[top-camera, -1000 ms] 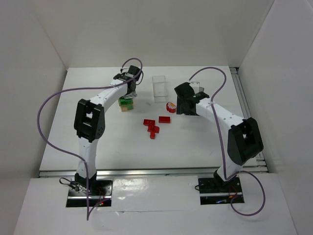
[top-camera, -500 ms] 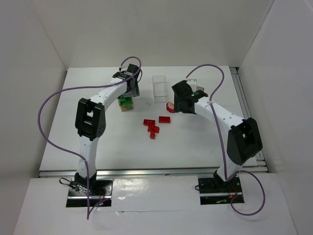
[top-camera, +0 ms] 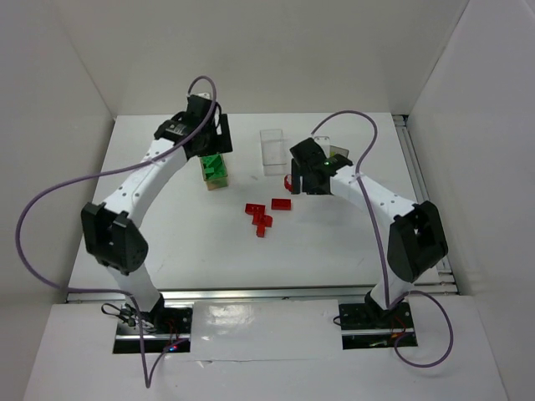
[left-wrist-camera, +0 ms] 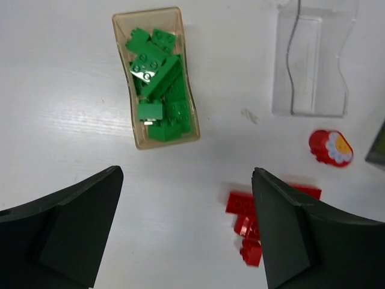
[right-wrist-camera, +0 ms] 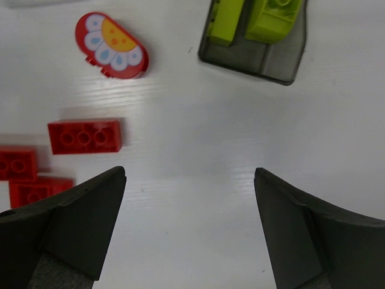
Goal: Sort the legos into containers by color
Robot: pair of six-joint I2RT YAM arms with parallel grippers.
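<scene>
Room: plain white walls (top-camera: 276, 50) close in three sides of a white table (top-camera: 167, 251), matte with faint glare. A metal rail (top-camera: 267, 292) runs along its near edge.

Arms: the left arm (top-camera: 142, 180) reaches to the far left of the table and the right arm (top-camera: 376, 196) to far centre-right. Each trails a purple cable (top-camera: 50, 200).

Left gripper (left-wrist-camera: 186, 173): jaws wide apart with nothing between them, hanging above the table near the green-filled container (left-wrist-camera: 168, 142).

Right gripper (right-wrist-camera: 189, 173): jaws wide apart and empty, over bare table.

Containers: the green-filled one holds the dark green bricks (left-wrist-camera: 157, 78). A clear empty container (left-wrist-camera: 313, 102) sits to its right. A smoky container (right-wrist-camera: 264, 63) beyond the right gripper holds yellow-green bricks (right-wrist-camera: 271, 18).

Loose on the table, mid-surface: a cluster of red bricks (top-camera: 263, 213), and one red brick (right-wrist-camera: 86, 136) apart from it. A rounded red piece with a flower print (right-wrist-camera: 111, 45) lies near the empty container.
</scene>
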